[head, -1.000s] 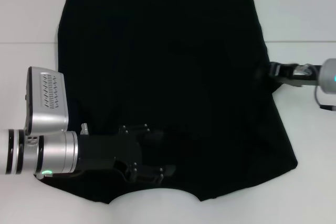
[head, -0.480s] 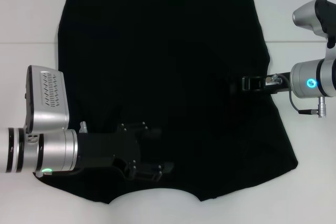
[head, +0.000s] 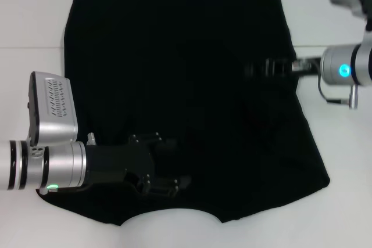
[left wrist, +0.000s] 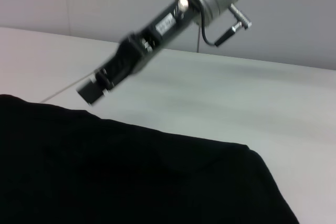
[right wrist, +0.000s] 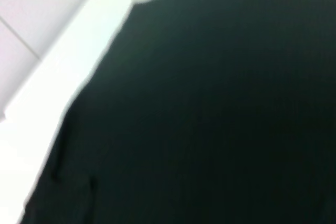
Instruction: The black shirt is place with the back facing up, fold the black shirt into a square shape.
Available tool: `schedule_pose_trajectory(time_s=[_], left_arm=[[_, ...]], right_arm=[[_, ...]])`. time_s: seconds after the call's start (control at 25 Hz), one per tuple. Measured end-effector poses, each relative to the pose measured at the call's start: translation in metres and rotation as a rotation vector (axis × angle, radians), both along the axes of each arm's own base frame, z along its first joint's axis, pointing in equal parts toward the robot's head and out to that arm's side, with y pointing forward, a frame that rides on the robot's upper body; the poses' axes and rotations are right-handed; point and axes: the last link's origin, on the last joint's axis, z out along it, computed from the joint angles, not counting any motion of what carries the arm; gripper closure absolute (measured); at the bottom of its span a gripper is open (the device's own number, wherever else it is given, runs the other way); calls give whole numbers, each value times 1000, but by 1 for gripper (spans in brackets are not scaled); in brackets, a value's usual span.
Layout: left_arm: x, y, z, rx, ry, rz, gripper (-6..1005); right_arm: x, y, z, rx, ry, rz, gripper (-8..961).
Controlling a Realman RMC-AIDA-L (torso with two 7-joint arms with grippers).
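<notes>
Head view: we're seeing the black shirt (head: pixel 186 97) lying flat on the white table (head: pixel 35 15), long axis running away from the robot, collar end nearest, hem far. It's already looking narrowed, w/ no sleeves sticking out.

The left gripper (head: pixel 168 181) is sitting low over the near-left part, just inside the collar cutout; fingers are wide open, black on black, so they're not holding cloth.

The right gripper (head: pixel 256 69) is hovering over the right side about midway along, reaching in from the right edge; we can't tell the fingers' state. In the left wrist view it (left wrist: pixel 94 88) is hanging clear above the shirt (left wrist: pixel 131 177).

We're judging the left arm nearer the collar end, the right nearer the side edge. Bare table is lying open on both sides and beyond the hem.
</notes>
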Motion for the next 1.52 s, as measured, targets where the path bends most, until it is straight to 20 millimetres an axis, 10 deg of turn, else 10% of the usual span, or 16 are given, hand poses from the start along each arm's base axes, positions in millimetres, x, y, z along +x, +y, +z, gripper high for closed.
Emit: schedule_pose_trajectory(time_s=[0.28, 0.88, 1.52], left_arm=[[-5, 5, 10, 38, -31, 70, 127], [-65, -27, 100, 218, -1, 263, 126], [-100, -38, 108, 280, 121, 385, 127]], right_arm=[[-14, 4, 15, 37, 91, 66, 534], [-6, -33, -6, -21, 164, 256, 95], [-9, -31, -8, -8, 175, 246, 60]])
